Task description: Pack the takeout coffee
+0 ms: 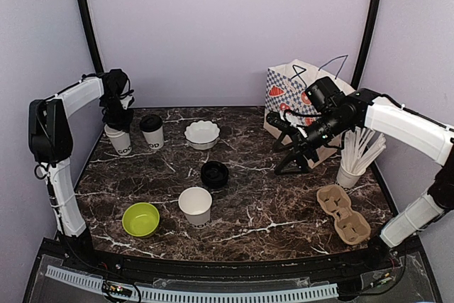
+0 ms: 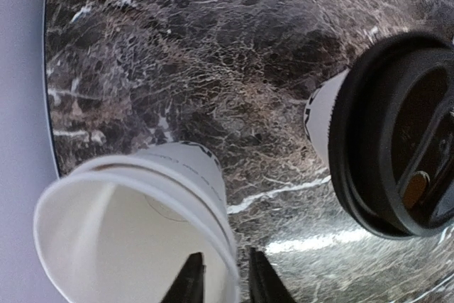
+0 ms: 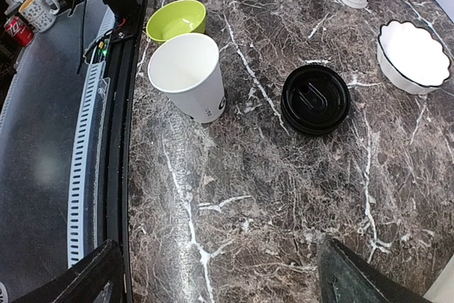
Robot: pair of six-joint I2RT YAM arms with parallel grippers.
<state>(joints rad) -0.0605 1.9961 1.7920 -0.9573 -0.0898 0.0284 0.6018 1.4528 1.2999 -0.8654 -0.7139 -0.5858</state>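
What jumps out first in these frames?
The left gripper straddles the rim of a lidless paper cup at far left, beside a lidded coffee cup. In the middle, a loose black lid lies near another open cup; the right gripper hangs open in front of the printed paper bag.

Taking the loose lid (image 1: 214, 174) as centre: the scalloped bowl (image 1: 202, 134) lies at twelve o'clock and the lidded cup (image 1: 152, 131) at ten, with the far open cup (image 1: 118, 140) just beside it at its nine. The near open cup (image 1: 195, 206) is at seven, the plain bowl (image 1: 140, 219) at eight, the straw cup (image 1: 349, 175) at three, the carrier (image 1: 343, 213) at four, and the bag (image 1: 298, 97) between one and two.
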